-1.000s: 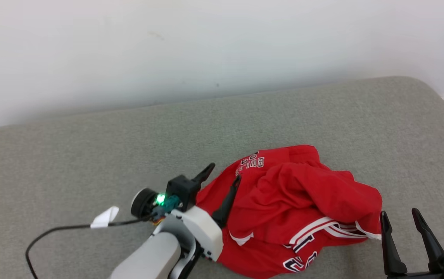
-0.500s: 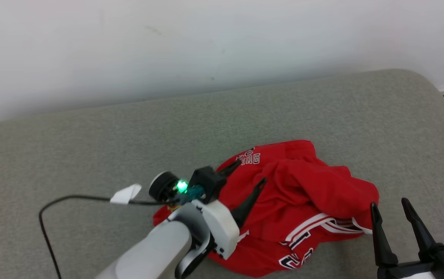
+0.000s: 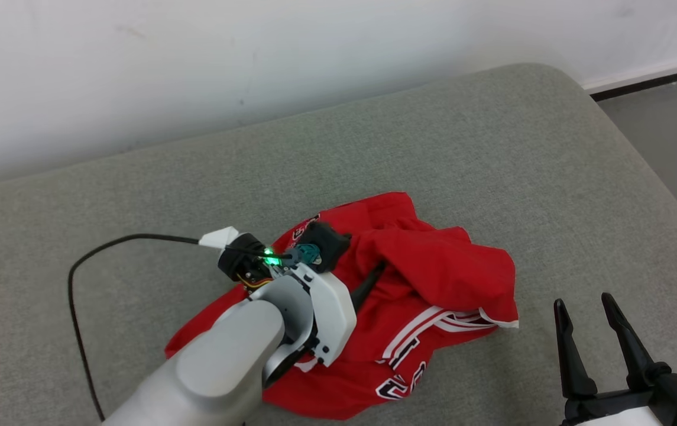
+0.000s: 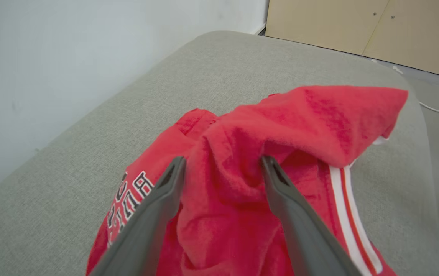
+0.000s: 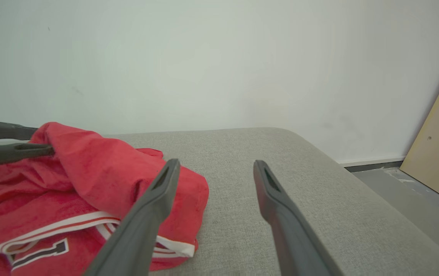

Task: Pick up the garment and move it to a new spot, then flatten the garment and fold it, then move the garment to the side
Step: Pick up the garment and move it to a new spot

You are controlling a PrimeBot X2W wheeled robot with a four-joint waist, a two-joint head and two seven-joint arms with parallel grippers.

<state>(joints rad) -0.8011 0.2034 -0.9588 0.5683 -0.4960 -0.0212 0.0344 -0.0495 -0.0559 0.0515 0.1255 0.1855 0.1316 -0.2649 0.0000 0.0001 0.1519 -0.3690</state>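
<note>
The red garment (image 3: pixel 433 278) lies crumpled on the grey cushion (image 3: pixel 492 148). The left gripper (image 4: pixel 223 159), jaws spread, straddles a raised fold; closing deep on that ridge before lifting looks wisest. The right gripper (image 3: pixel 583 299) hovers released beside the hem.

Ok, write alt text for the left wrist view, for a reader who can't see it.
The left gripper, fingers open, straddles a raised fold of a crumpled red garment lying on a grey cushion. A white wall rises at left, a pale wooden panel at top right.
</note>
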